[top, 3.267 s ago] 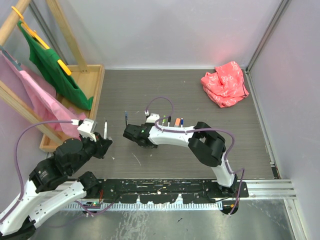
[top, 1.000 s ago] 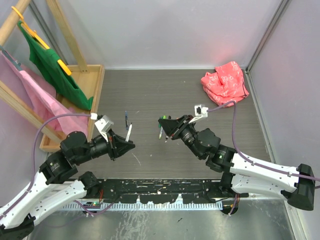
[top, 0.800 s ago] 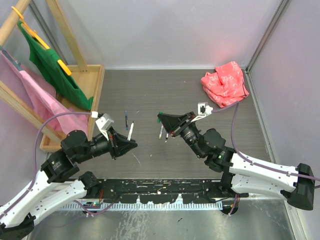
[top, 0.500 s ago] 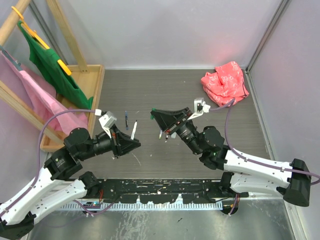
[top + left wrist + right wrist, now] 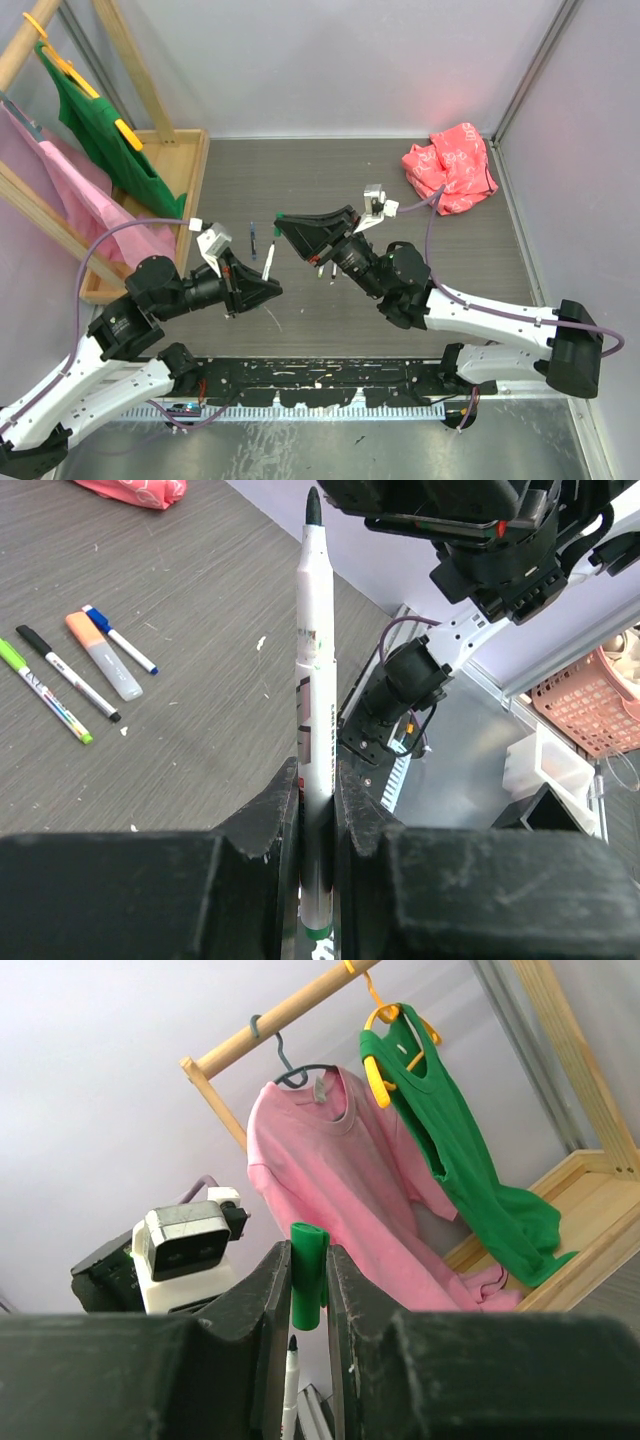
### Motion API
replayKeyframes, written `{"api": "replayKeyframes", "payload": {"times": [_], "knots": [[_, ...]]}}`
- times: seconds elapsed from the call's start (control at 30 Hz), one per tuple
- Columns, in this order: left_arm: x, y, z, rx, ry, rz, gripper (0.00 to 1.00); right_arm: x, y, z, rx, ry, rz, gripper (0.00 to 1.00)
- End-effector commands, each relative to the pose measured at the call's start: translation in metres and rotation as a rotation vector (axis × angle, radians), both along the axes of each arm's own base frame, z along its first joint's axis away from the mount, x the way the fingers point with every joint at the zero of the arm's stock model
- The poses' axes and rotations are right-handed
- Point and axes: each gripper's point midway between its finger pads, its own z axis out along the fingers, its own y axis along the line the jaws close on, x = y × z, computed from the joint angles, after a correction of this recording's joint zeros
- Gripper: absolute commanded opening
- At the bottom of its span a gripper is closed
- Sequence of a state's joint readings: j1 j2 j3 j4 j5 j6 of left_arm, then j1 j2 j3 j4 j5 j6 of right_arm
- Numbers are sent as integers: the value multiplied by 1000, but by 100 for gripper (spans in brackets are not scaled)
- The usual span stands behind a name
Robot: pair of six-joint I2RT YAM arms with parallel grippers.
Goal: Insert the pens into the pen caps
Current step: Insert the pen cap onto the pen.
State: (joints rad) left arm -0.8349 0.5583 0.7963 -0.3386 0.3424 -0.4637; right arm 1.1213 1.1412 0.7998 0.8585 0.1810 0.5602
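My left gripper [image 5: 262,275] [image 5: 318,790] is shut on a white pen [image 5: 268,258] [image 5: 314,670] with a green rear end, held upright with its dark bare tip up. My right gripper [image 5: 285,222] [image 5: 308,1260] is shut on a green pen cap [image 5: 281,216] [image 5: 308,1275], raised just above and beside that pen tip [image 5: 291,1345]; the two are apart. Several other pens [image 5: 85,670], with green, black, orange and blue ends, lie on the table; the top view shows them partly hidden under the right arm [image 5: 322,266]. A slim blue pen [image 5: 254,239] lies apart.
A wooden clothes rack [image 5: 150,190] with a pink shirt [image 5: 340,1180] and a green top [image 5: 450,1150] stands at the left. A red crumpled cloth [image 5: 450,165] lies at the back right. The right arm [image 5: 440,300] stretches across the table's middle.
My right gripper has swung left and up with the green cap, ending close to the pen tip. My left gripper has shifted slightly right and still holds the pen.
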Motion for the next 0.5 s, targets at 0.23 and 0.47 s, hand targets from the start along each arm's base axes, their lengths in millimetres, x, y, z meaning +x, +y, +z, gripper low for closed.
{"api": "replayKeyframes", "payload": {"times": [0.23,0.47], "knots": [[-4,3,35,-71,-70,-10,0,-11,-5,40,114,-53,53,0],[-3,6,36,-72,-75,4,0,-11,-2,36,108,-43,66,0]]}}
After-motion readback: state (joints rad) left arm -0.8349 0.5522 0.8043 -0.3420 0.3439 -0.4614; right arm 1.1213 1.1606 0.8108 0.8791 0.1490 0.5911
